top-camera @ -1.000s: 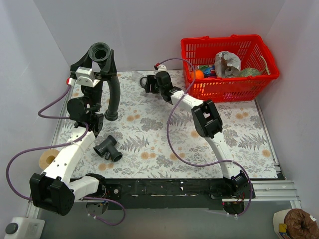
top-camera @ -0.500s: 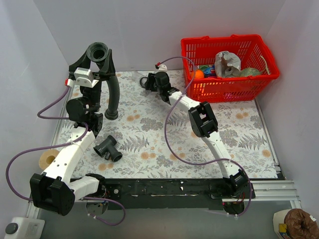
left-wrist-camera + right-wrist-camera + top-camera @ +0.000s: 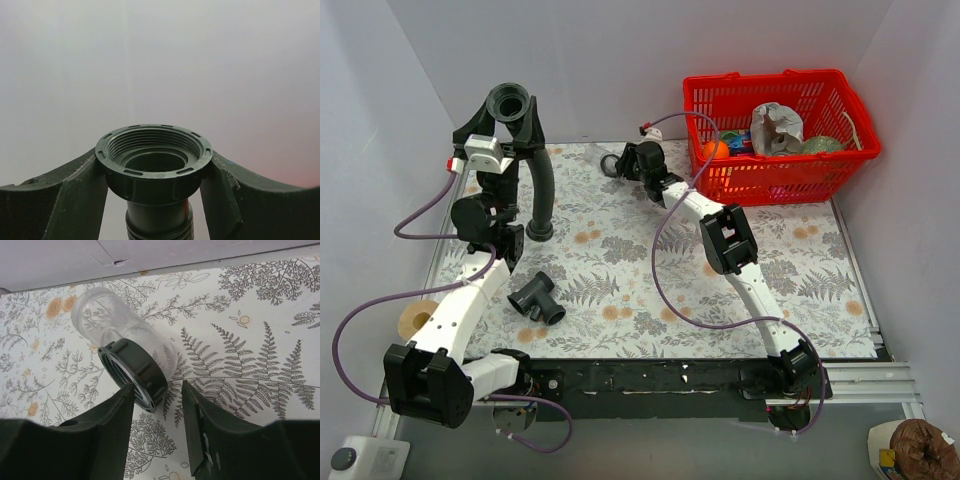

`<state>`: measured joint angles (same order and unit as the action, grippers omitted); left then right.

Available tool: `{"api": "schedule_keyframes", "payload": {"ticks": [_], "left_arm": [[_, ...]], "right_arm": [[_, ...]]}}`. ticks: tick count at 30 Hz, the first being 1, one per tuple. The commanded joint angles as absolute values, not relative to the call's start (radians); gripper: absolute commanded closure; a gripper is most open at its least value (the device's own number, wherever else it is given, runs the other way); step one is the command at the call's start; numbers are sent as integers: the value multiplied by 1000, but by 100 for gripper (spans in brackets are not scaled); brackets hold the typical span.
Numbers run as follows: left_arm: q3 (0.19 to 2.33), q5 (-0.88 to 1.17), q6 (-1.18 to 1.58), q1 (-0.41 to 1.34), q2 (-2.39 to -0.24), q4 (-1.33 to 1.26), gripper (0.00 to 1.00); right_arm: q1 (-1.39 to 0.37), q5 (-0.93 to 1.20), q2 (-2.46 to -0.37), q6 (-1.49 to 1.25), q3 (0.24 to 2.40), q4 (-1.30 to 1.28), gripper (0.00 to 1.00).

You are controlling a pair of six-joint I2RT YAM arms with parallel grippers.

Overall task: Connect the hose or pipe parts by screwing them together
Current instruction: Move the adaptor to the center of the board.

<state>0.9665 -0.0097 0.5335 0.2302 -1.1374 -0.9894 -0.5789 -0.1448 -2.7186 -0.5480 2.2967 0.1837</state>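
My left gripper is raised at the back left, shut on the threaded collar of the black ribbed hose. The hose hangs down in a curve, and its other end rests on the mat. The dark grey T-shaped fitting lies on the mat beside the left arm. My right gripper is low over the mat's far edge. It is open, with its fingers to either side of the near rim of a black threaded ring on a clear tube. That gripper holds nothing.
A red basket holding several items stands at the back right, close to the right arm's elbow. A tape roll lies off the mat's left edge. White walls close in the back and both sides.
My right gripper has crept further back toward the wall, and its jaws have narrowed around the ring. The left gripper with the hose collar has shifted slightly left.
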Motion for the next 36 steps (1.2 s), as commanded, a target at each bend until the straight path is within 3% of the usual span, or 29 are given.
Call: {"api": "schedule_keyframes", "payload": {"ticks": [1,11,12,13,16,17,22,27,36], "left_arm": [[966,-2,557,204,-1135,-1028,100],[983,83,610,166,-1158,-982,100],[986,90,615,164,-1166,-960,100],[989,104,618,163,-1170,-947,100],[1006,135,644,161,-1192,-876,100],[1014,202,650,161,-1196,-850,100],[991,438,704,166,-1212,-732,100],[888,658,649,212,-1262,-719,100],[940,696,635,334,-1348,-701,100]], "right_arm": [[-552,-114,-2752,-601,2342,215,50],[-529,-46,-2775,-635,2347,247,55],[-528,-38,-2775,-638,2345,248,59],[-528,-35,-2773,-638,2344,255,72],[-528,-43,-2752,-637,2290,273,96],[-529,-48,-2714,-632,2258,313,99],[-545,-67,-2558,-585,1970,340,99],[-563,-136,-2189,-535,1487,520,99],[-568,-296,-1712,-486,945,476,99]]}}
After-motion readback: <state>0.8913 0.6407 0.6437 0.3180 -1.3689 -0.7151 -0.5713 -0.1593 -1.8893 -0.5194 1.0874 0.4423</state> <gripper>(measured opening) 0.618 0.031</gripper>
